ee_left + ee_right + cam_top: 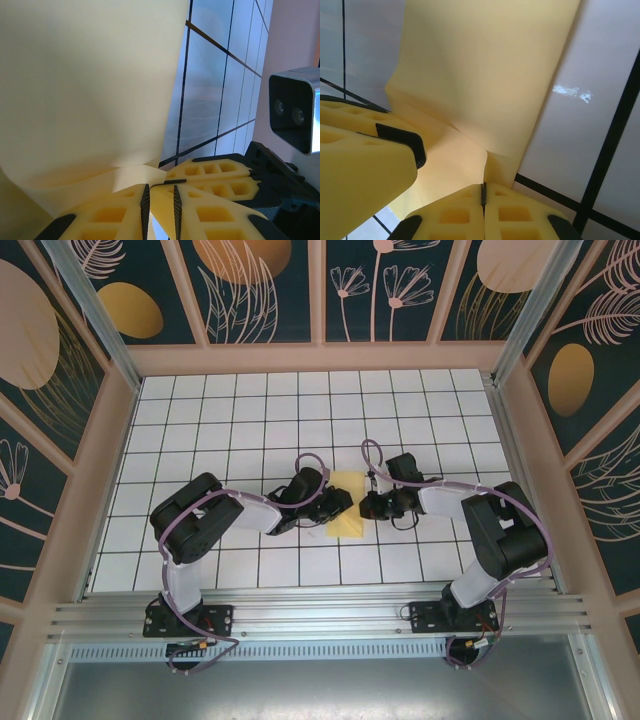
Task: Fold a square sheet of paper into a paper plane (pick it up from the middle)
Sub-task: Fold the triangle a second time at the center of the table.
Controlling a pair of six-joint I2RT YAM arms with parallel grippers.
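Thin, matte, pale-yellow square sheet of paper (349,526) is seen buckled at the middle of the gridded worktop (250,410), its outline partly covered from above; a creased edge is pinched by the closed, foam-padded right fingers (520,215); left fingers (110,215) narrowly parted, grip not discernible.
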